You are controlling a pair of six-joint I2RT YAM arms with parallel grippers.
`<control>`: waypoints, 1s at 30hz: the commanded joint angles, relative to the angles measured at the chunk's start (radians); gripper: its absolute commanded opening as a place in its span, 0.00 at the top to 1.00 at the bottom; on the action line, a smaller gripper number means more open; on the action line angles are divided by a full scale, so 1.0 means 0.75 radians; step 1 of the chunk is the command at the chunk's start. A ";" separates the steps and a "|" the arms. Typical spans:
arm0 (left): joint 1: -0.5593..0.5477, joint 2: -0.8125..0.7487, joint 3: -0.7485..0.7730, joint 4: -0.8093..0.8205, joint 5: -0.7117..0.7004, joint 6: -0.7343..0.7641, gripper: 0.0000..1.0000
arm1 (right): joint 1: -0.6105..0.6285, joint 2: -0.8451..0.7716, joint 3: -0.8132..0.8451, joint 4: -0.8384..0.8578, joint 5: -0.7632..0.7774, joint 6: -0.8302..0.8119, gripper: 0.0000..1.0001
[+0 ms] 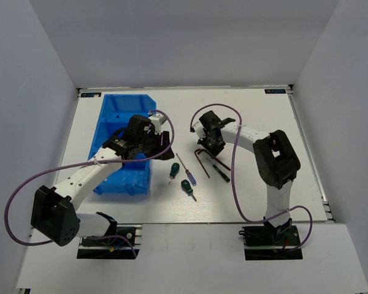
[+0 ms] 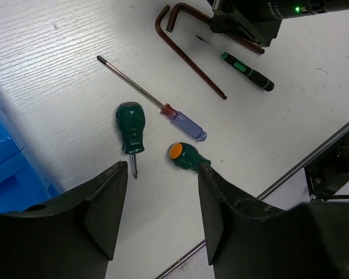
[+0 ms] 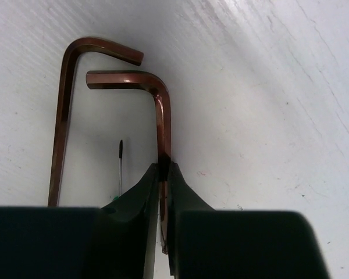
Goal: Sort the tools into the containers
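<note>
My right gripper is shut on the long leg of a reddish-brown hex key, at or just above the table. The second hex key lies just left of it, and the thin tip of the black-green screwdriver shows between them. In the top view the right gripper is at mid-table. My left gripper is open and empty, hovering over the table beside the blue bin. Below it lie two stubby green screwdrivers and the blue-handled screwdriver.
The black-green screwdriver lies between the hex keys. Purple cables loop from both arms over the table. The bin's edge shows in the left wrist view. Grey walls enclose the table on three sides.
</note>
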 commanded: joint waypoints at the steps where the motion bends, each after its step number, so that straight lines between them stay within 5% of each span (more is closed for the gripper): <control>1: -0.010 -0.074 0.012 0.004 -0.013 -0.010 0.38 | 0.003 0.092 -0.068 0.012 -0.014 0.053 0.94; 10: -0.010 -0.103 0.024 -0.011 -0.037 -0.010 0.38 | -0.050 0.037 0.121 -0.064 -0.124 0.013 1.00; 19: -0.010 -0.222 -0.013 0.087 -0.049 -0.022 0.38 | -0.079 0.019 0.498 0.026 -0.537 -0.020 1.00; 30: -0.010 -0.496 -0.025 0.227 -0.246 -0.010 0.38 | -0.048 0.440 0.919 0.754 -0.807 0.205 1.00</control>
